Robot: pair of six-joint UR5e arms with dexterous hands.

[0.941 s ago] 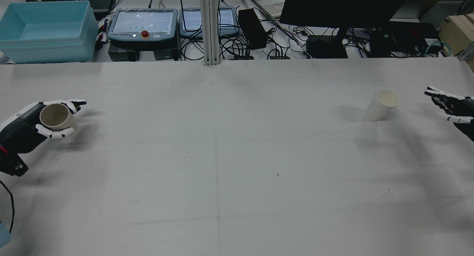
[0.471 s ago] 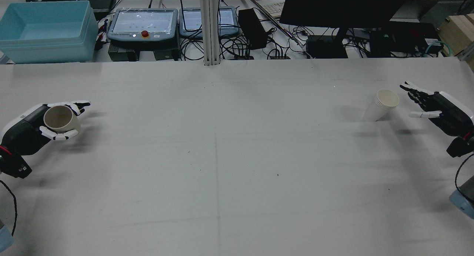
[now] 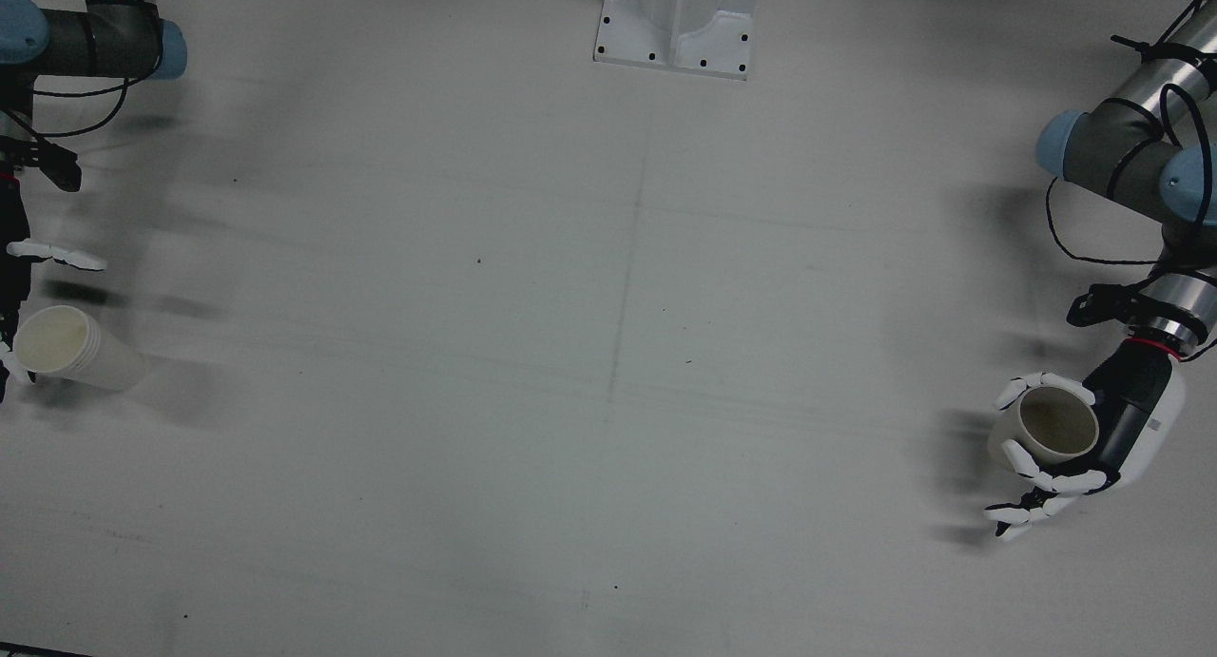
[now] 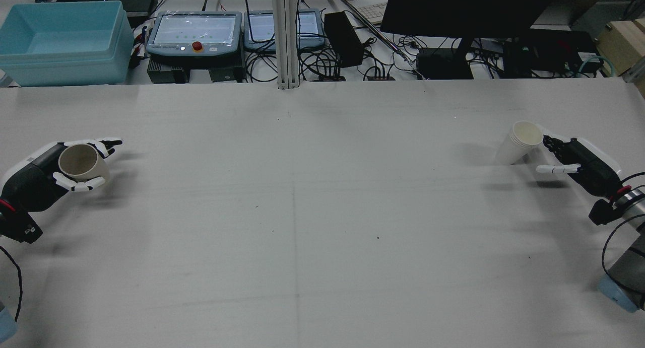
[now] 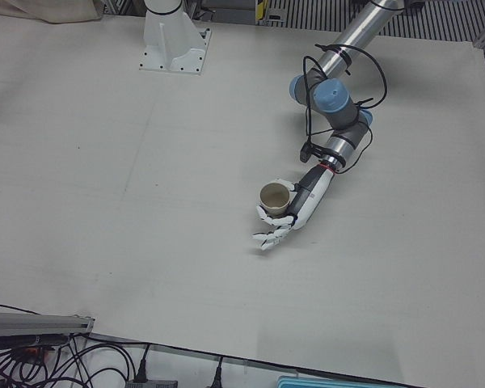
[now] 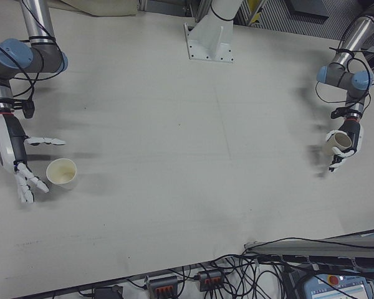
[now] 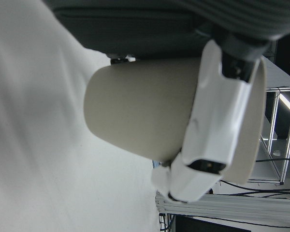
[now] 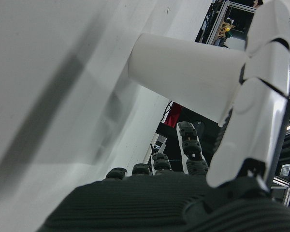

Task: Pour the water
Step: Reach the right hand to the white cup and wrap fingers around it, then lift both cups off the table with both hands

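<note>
Bare white table [image 4: 302,212]; left hand [image 4: 35,174] clasping beige cup [image 4: 80,162], right hand [image 4: 579,159] spread, empty.

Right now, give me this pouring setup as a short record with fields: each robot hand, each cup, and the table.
left robot hand: shut on the beige ceramic cup, which it holds upright, apparently just above the table
right robot hand: open, fingers spread beside the white stacked paper cups
white stacked paper cups: upright on the table, far from the beige cup
grey table: bare between the two cups
contents of cups: cannot tell
pour: not begun
</note>
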